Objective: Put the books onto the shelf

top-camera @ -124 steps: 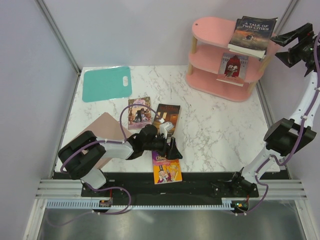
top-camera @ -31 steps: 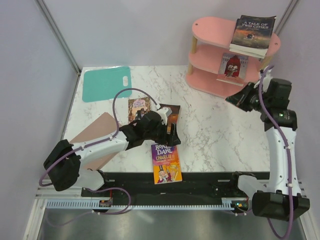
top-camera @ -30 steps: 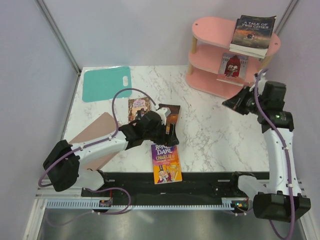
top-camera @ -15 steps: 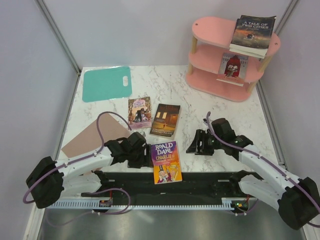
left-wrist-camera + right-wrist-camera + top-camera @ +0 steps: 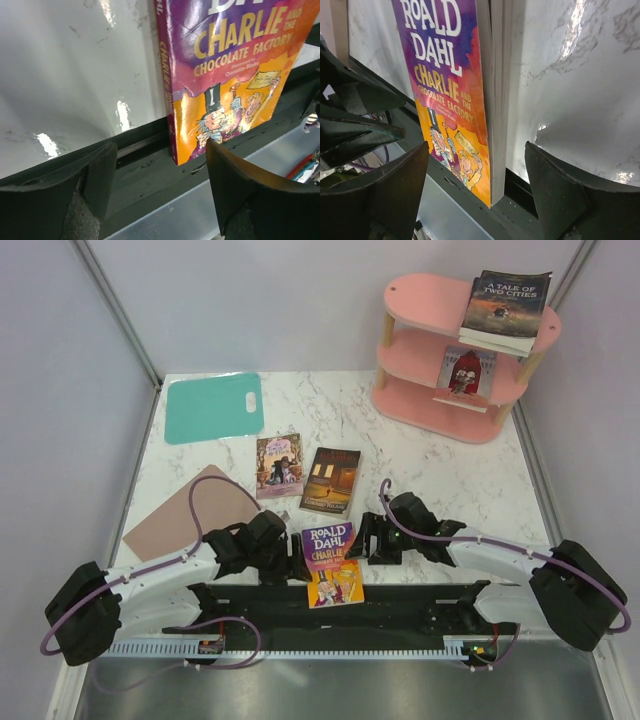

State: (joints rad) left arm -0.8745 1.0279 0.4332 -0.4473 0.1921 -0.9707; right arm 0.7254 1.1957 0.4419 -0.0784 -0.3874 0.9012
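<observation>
The orange-purple Roald Dahl book point(image 5: 333, 562) lies flat at the table's front edge, its lower end over the black base rail. My left gripper point(image 5: 296, 560) is open at its spine side, and my right gripper point(image 5: 362, 540) is open at its page side. In the left wrist view the book point(image 5: 235, 65) has its spine corner between the spread fingers point(image 5: 100, 175) of the gripper point(image 5: 160, 185). In the right wrist view the page edge point(image 5: 497, 100) runs between the wide fingers point(image 5: 555, 190) of the gripper point(image 5: 480, 195). Two more books point(image 5: 279, 465) point(image 5: 331, 480) lie mid-table. The pink shelf point(image 5: 420, 290) holds "A Tale of Two Cities" point(image 5: 505, 305) and a red book point(image 5: 467, 372).
A teal mat point(image 5: 213, 405) lies at the back left. A brown cardboard sheet point(image 5: 185, 515) lies behind my left arm. The black base rail point(image 5: 400, 605) runs along the near edge. Grey walls close in on both sides.
My right arm has swung down from beside the shelf to the Dahl book's right edge. My left gripper has drawn back from the mid-table books to the book's left edge.
</observation>
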